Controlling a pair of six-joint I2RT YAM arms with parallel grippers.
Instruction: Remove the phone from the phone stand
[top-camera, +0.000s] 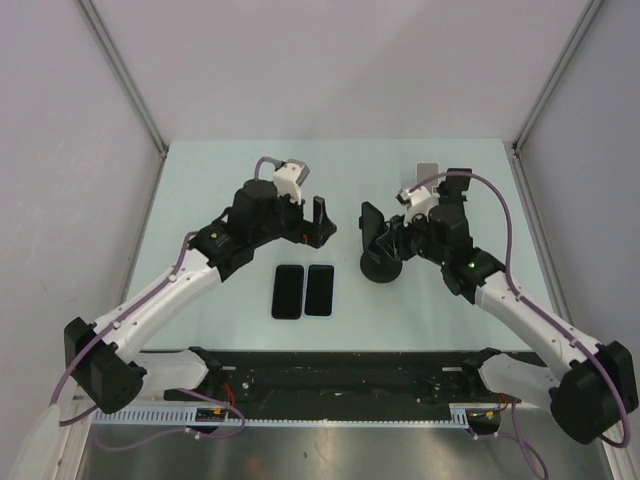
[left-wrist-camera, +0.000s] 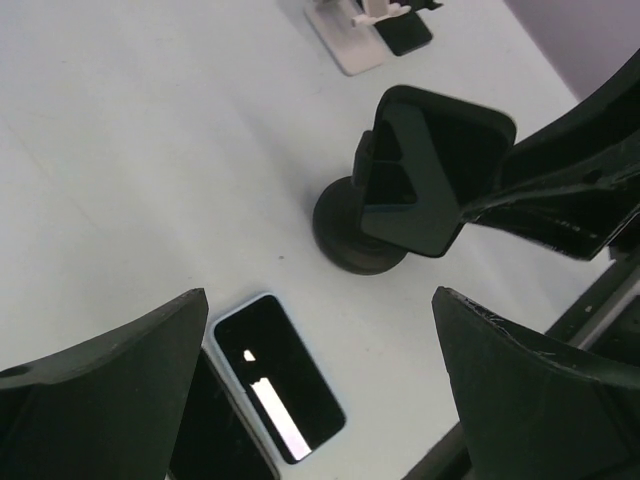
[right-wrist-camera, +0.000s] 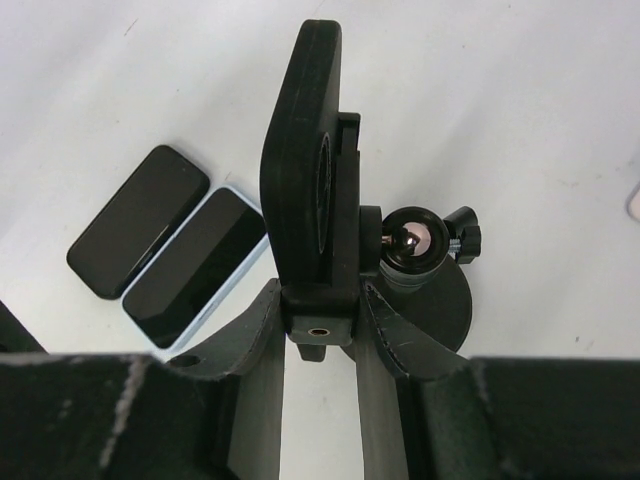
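The phone (right-wrist-camera: 300, 150) stood on edge in the stand (right-wrist-camera: 445, 300) at the middle of the table (top-camera: 200, 180). The right gripper (right-wrist-camera: 320, 345) was closed on the stand's clamp at the phone's edge. The left gripper (left-wrist-camera: 320, 300) hovered wide open and empty, near 2 other phones (top-camera: 287, 291) (top-camera: 319, 289) lying flat side by side.

No text, label or number is readable in any view.

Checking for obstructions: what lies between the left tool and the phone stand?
Nothing. In the top view only bare table separates the left tool from the phone stand. The two phones lie nearer the arm bases, off that line.
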